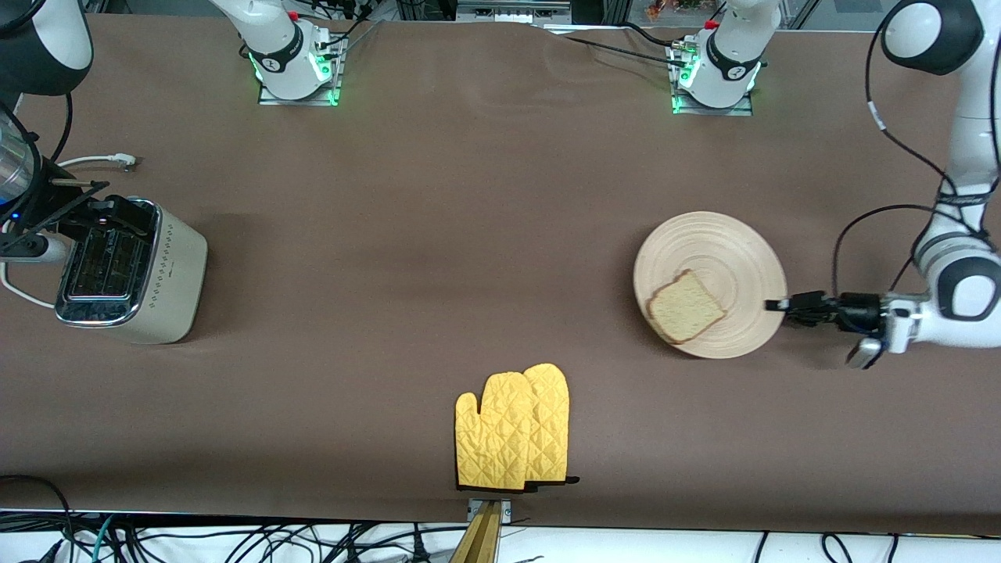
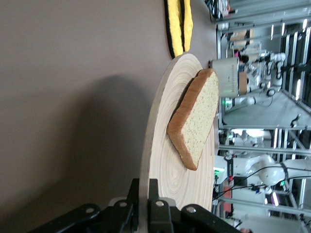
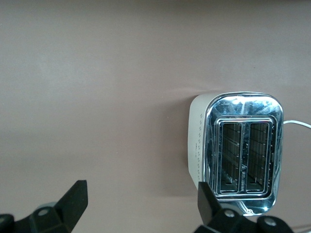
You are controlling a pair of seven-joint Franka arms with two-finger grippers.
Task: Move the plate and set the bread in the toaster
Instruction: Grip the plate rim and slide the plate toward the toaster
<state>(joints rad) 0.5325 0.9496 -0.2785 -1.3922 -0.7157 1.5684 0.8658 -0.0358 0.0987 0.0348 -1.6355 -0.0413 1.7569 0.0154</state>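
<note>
one plate (image 1: 723, 262), one bread (image 1: 685, 308), one toaster (image 1: 133, 274), two mitts (image 1: 512, 428)

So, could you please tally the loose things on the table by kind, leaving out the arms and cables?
Plate: 1, its rim clamped in the shut left gripper
Bread: 1 slice, on the plate
Toaster: 1, under the open right gripper
Yellow oven mitts: 2, overlapping
Total: 5

You've got the pale grooved plate (image 1: 731, 258) near the table's left-arm edge, bread (image 1: 685, 308) (speckled, dark crust) lying on it; cream toaster (image 1: 152, 274) upright at the right-arm edge, slots empty.
</note>
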